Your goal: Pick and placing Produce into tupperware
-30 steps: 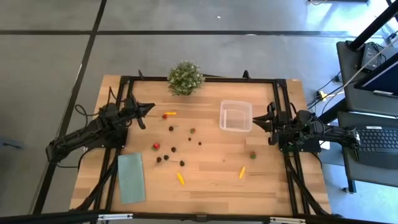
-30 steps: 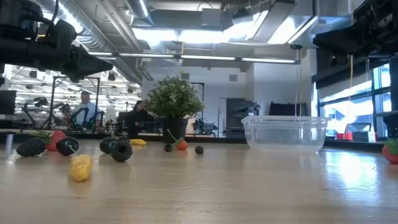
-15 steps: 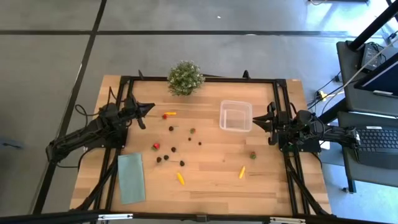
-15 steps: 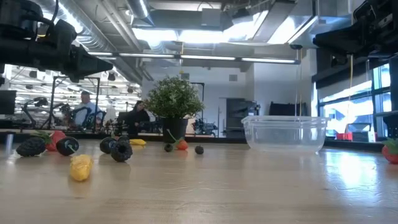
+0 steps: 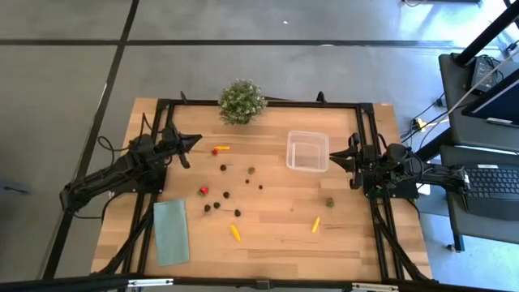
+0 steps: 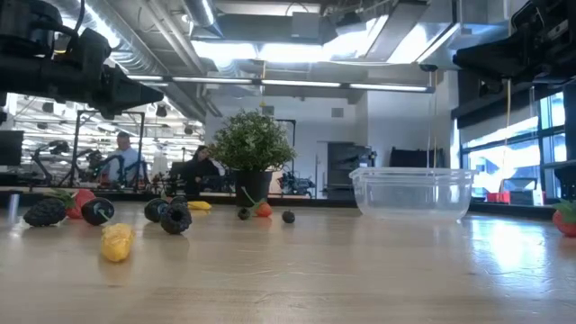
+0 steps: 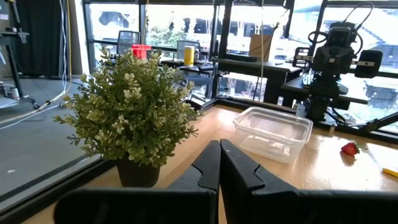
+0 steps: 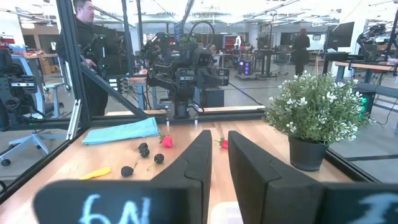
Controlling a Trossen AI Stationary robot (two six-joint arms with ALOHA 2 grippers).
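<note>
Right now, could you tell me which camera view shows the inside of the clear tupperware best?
The high view: it looks straight down into the tupperware, showing it empty. The low view shows only its side wall, the left wrist view sees it obliquely, and the right wrist view does not show it clearly.

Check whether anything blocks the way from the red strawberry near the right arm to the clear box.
Nothing visible does. The strawberry lies on bare wood in front of the clear box, with open table between them. The right gripper hangs beside the box, off that line, holding nothing.
</note>
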